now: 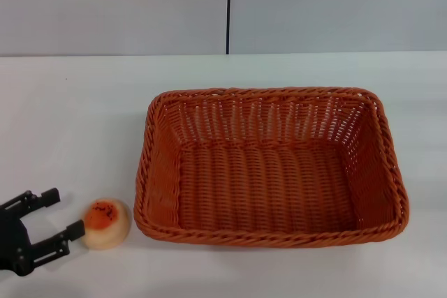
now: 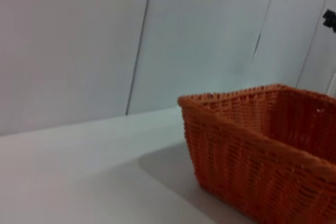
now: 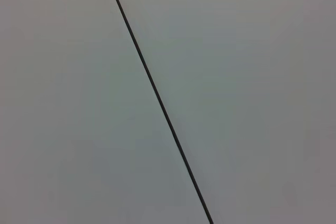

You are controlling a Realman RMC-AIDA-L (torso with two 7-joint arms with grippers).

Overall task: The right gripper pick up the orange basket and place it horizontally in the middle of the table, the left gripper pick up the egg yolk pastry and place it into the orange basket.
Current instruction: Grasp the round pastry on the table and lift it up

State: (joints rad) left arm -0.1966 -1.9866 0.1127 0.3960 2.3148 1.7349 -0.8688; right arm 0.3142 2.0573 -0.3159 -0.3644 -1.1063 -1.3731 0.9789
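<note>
The orange basket lies lengthwise across the middle of the white table, empty inside. Its near corner also fills the lower right of the left wrist view, orange basket. The egg yolk pastry rests on the table just left of the basket's front left corner. My left gripper is at the front left edge, open, its nearer finger tip touching or almost touching the pastry's left side. The right gripper is out of the head view; its wrist camera sees only grey wall.
A grey wall with a dark vertical seam stands behind the table. White tabletop stretches to the left and behind the basket.
</note>
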